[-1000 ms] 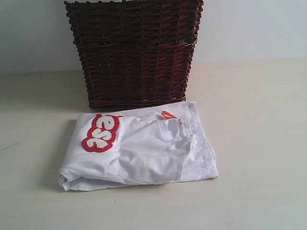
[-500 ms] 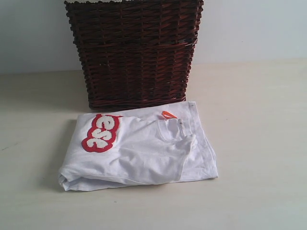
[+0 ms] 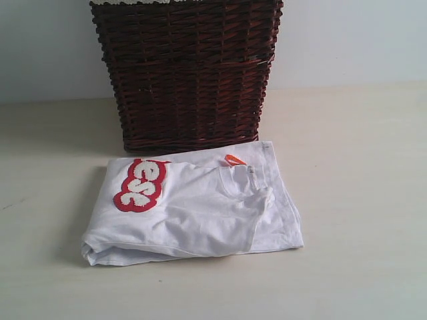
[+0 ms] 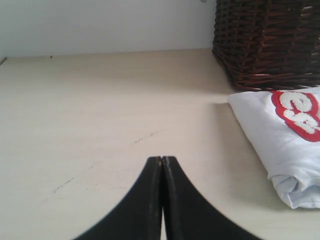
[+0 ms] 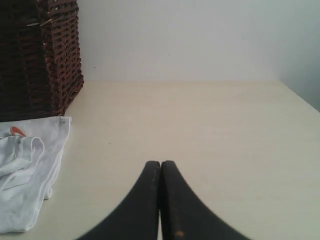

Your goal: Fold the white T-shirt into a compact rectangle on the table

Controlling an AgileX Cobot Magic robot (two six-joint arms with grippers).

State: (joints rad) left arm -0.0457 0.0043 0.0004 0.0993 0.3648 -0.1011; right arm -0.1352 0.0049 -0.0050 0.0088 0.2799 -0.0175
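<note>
Exterior view gave you the large white cotton T-shirt (image 3: 200,213) lying folded into a thick, roughly rectangular bundle on the wide pale beige table (image 3: 360,200), toward its far edge and just in front of the dark brown wicker basket (image 3: 187,73). Its fuzzy white lettering strip outlined in red (image 3: 140,185) faced up at the bundle's left, and a small orange tag (image 3: 233,159) showed near the basket's foot. Your left gripper (image 4: 161,159) sat clenched on nothing, jaws pressed together over the tabletop beside the shirt. Your right gripper (image 5: 160,163) was likewise pinched together and empty, clear of the shirt's other side.
</note>
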